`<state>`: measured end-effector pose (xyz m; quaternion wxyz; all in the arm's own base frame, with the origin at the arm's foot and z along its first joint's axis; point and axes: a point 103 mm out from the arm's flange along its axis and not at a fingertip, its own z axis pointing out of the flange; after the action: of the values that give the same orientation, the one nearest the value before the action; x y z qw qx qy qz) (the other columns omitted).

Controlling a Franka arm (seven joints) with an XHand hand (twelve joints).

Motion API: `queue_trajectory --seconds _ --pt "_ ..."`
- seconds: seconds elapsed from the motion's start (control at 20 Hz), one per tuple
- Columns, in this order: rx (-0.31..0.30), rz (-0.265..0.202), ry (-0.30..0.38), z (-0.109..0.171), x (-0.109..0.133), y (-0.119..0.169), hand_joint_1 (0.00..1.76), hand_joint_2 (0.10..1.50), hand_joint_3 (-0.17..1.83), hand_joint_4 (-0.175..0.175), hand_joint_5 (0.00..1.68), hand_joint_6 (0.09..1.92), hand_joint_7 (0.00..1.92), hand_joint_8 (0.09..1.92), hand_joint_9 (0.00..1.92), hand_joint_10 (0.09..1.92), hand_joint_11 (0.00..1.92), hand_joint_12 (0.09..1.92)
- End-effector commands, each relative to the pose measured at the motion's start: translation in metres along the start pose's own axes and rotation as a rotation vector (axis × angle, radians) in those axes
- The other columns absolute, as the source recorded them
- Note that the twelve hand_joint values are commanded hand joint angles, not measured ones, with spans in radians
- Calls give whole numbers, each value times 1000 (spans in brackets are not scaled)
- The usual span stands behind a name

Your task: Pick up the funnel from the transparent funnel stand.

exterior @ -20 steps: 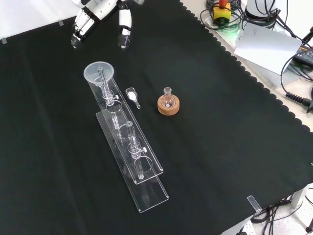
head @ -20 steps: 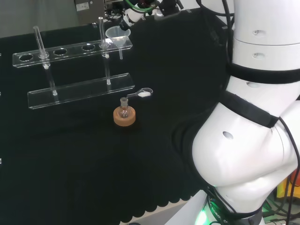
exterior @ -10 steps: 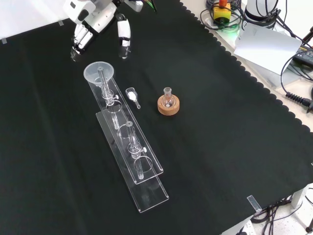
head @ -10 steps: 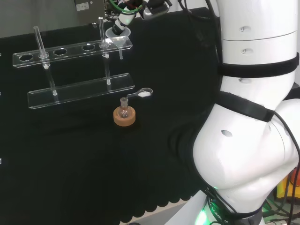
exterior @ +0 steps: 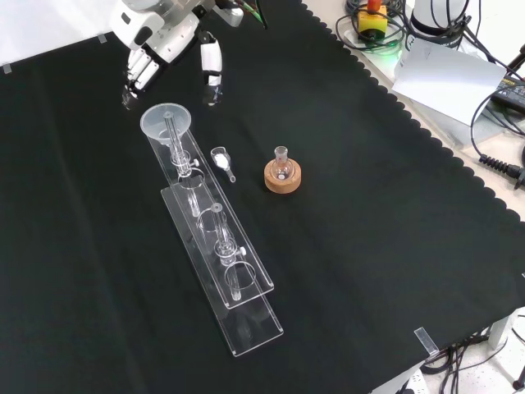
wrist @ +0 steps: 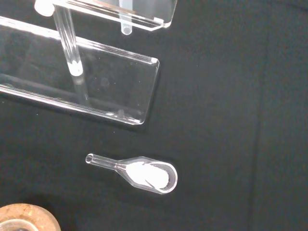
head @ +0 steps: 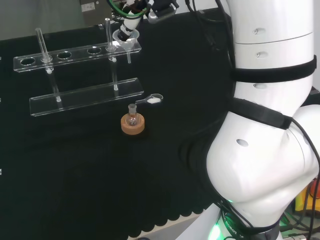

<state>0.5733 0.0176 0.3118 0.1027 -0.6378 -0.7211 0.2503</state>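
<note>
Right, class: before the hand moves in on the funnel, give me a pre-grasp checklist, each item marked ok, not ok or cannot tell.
1. Funnel seated in the end hole of the transparent stand: ok.
2. Hand near the funnel, just beyond the stand's end in the front view: ok.
3. Fingers spread and holding nothing: ok.
4. Fingers round the funnel's rim: not ok, they are apart from it.
5. Scoop with white powder and flask on its cork ring lie aside from the funnel: ok.
6. Hand's height above the funnel: cannot tell.
</note>
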Motion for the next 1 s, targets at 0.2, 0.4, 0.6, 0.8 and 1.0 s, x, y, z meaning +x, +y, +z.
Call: queue_trajectory --seconds 0.2,0.4,0.6,0.8,1.0 --pt "-3 20 -33 5 6 10 439 766 151 -27 0 87 0 331 110 904 522 1356" --pt "3 0 -41 4 8 15 466 759 142 -3 0 87 0 299 97 927 546 1360" --pt "4 -24 -45 4 11 20 483 758 139 41 0 87 0 294 100 938 557 1358" --pt "9 -38 -60 4 13 24 488 757 137 53 0 87 0 297 104 942 560 1357" --pt "25 -41 -66 5 13 27 489 756 136 56 0 87 0 311 103 946 562 1355"
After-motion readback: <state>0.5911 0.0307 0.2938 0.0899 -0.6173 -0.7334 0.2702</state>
